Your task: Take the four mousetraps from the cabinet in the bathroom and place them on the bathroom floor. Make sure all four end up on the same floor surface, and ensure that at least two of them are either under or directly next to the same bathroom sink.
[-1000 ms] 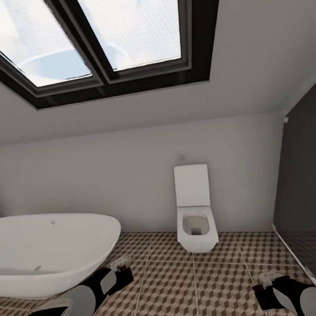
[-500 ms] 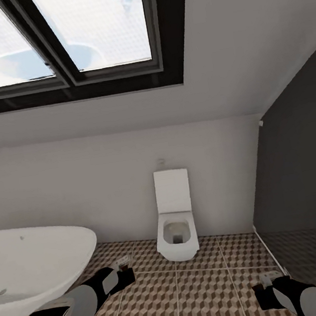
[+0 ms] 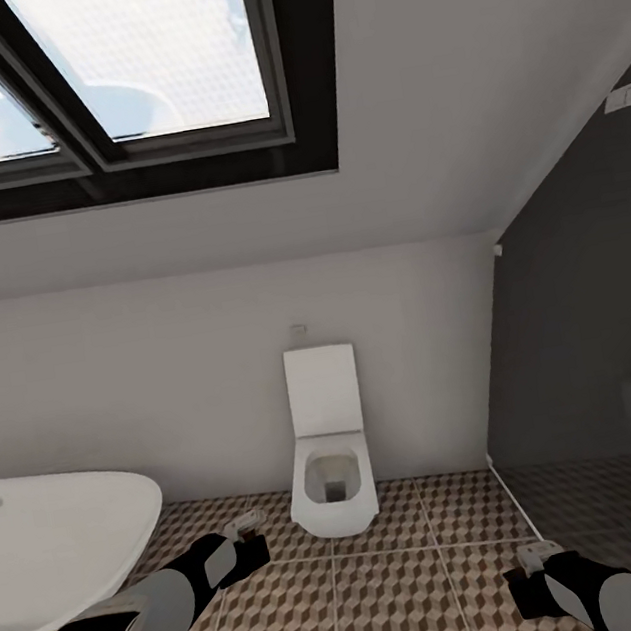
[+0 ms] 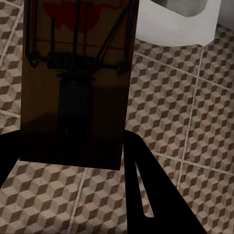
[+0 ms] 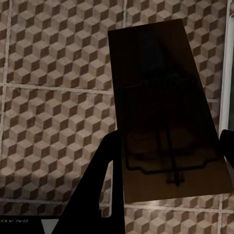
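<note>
1. Mousetraps: we carry one in each gripper, both held above the bathroom floor (image 3: 398,596).
2. Left gripper (image 3: 249,531) is clamped on a dark brown mousetrap (image 4: 75,80), near the toilet (image 3: 328,475) and the bathtub (image 3: 56,541).
3. Right gripper (image 3: 539,557) is clamped on a second mousetrap (image 5: 165,131), beside the shower stall (image 3: 590,396).

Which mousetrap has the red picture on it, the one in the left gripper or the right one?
The mousetrap in the left gripper: red print shows on its wood above the spring. The mousetrap in the right gripper looks plain dark brown.
</note>
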Robot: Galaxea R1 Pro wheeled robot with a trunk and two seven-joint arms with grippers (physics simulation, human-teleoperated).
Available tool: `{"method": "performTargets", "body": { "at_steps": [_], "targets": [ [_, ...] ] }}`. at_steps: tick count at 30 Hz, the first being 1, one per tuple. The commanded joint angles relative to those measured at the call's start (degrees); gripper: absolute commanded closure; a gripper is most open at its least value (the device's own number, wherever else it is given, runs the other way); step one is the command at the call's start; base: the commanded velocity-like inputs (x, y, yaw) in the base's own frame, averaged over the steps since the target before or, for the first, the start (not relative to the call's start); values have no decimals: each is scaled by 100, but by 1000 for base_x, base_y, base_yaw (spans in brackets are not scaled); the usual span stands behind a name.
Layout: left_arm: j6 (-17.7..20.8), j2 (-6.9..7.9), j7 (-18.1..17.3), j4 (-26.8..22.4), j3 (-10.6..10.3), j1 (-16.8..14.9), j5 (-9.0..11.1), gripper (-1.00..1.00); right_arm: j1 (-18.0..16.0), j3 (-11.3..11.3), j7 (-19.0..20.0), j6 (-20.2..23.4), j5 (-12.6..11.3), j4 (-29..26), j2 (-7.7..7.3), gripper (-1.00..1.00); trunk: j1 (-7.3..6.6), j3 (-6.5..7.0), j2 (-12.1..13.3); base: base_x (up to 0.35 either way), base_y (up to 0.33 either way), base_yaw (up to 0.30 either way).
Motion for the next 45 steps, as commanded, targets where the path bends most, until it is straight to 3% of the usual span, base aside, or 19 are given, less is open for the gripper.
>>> {"method": "performTargets", "body": {
  "at_steps": [1,12,22,26,30,31,33,36,41,45],
  "targets": [
    [9,0,13,10,3,-10,10,100,-9,50,32,9,-51,10,0,100,3,-11,-10,16,-7,-6],
    [17,30,5,-16,31,-10,22,100,-9,62,36,2,-38,2,8,100,3,-11,-10,3,-1,-1],
    [25,-1,13,18,13,27,9,100,-9,48,51,1,-55,-18,61,100,222,-269,-411,0,0,0],
    [51,-70,11,12,5,133,0,100,-9,7,42,14,-64,-27,247,100,310,-377,-572,0,0,0],
    [61,-128,12,7,4,151,-30,100,-9,-37,36,17,-65,-35,311,100,398,-486,-732,0,0,0],
    [64,-177,13,5,2,155,-90,100,-9,-64,33,21,-65,-38,361,100,420,-513,-772,0,0,0],
    [72,-288,49,-4,-14,161,-392,100,-14,-102,-87,39,-65,-46,554,100,464,-567,-852,0,0,0],
    [80,-325,117,-18,-14,163,-647,100,-16,-115,-464,26,-65,-56,792,100,530,-649,-973,0,0,0],
    [125,-341,167,-39,-17,163,-757,100,-17,-120,-798,20,-65,-193,1042,100,640,-784,-1173,0,0,0],
    [343,-352,176,-98,-15,164,-784,100,-17,-126,-870,38,-65,-394,1124,100,727,-893,-1334,0,0,0]
  ]
}}
